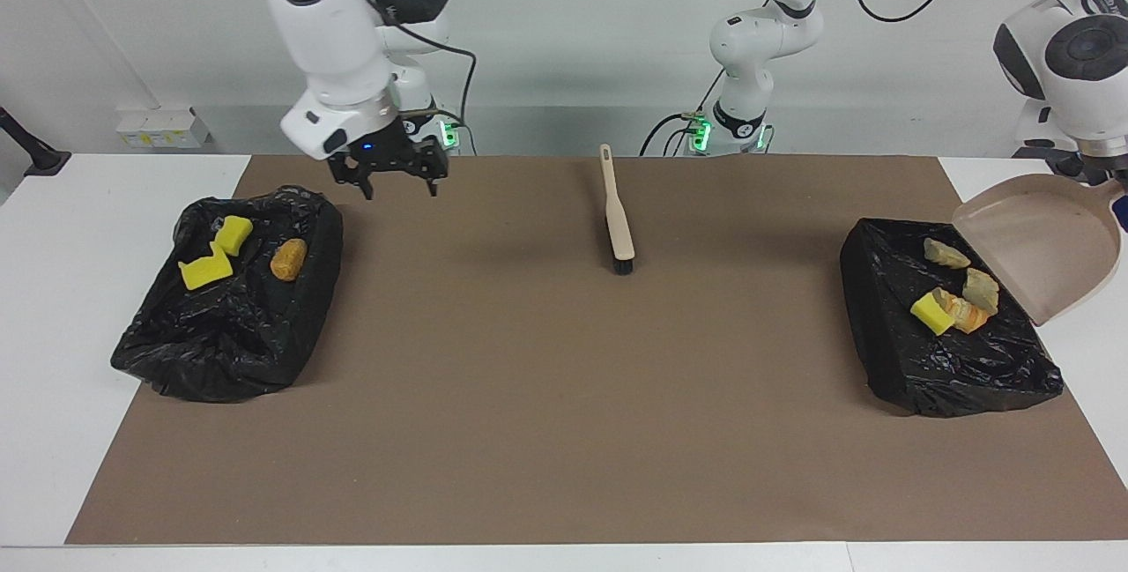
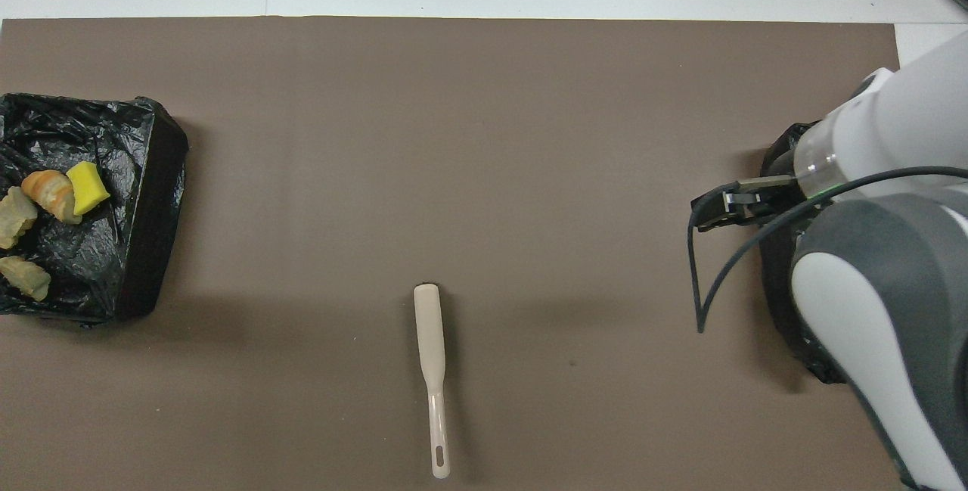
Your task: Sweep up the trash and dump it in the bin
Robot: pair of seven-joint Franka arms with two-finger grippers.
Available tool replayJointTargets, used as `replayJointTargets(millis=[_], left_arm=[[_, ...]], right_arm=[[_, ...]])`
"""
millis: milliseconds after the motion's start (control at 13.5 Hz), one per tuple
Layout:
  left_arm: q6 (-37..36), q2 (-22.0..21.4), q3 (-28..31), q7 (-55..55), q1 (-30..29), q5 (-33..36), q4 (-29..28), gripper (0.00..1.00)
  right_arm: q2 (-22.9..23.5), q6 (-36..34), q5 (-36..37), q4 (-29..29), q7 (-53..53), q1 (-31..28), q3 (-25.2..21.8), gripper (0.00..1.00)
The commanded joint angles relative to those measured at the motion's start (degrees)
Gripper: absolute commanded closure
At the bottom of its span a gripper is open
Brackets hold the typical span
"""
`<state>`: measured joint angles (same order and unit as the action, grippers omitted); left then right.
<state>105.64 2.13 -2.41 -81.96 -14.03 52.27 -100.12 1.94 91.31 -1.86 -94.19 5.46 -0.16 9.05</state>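
Observation:
The beige dustpan [image 1: 1040, 255] hangs tilted and empty over the black-lined bin [image 1: 881, 325] at the left arm's end; my left gripper [image 1: 1121, 202] is shut on its handle at the frame's edge. Inside that bin lie trash pieces: a tan chunk [image 1: 943, 252], a yellow sponge bit [image 1: 931, 312] and an orange-brown chunk [image 1: 968, 318], seen from above as the sponge [image 2: 87, 187] and chunk [image 2: 51, 196]. My right gripper [image 1: 398, 189] hangs open and empty over the mat beside the other bin [image 1: 220, 352], which holds yellow sponge pieces [image 1: 204, 272] and an orange-brown chunk [image 1: 288, 259].
The beige brush [image 1: 617, 219] lies on the brown mat mid-table, handle toward the robots, bristles away; from above the brush [image 2: 431, 370] lies alone. In the overhead view the right arm covers the bin at its end.

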Motion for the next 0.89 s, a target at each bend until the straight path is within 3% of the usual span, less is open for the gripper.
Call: replayJointTargets(millis=[0,222,591,812], left_arm=[[-4.9,-1.34,0.57,1.97,3.91,4.32,0.62,1.0],[-6.84,-1.43,-0.05,6.62,6.9,2.15,1.42,1.0],[-7.2,-2.13,-0.05,17.95,8.76,-21.28,0.19,1.0],[-6.15,-0.9,-0.05,33.37,14.45,-27.29,-2.27,1.0]], right_arm=[[-0.89,-1.75,1.33,0.49,-7.03,-3.26,-0.08,0.0],[-1.06,-1.58,1.24,0.41,-6.87,-4.68,-2.46,0.0],[-1.15,-1.14,0.98,0.41,-6.69,-5.12,-2.46,0.0],[-1.15,-0.96,1.24,0.41,-6.61,-5.12,-2.46,0.0]])
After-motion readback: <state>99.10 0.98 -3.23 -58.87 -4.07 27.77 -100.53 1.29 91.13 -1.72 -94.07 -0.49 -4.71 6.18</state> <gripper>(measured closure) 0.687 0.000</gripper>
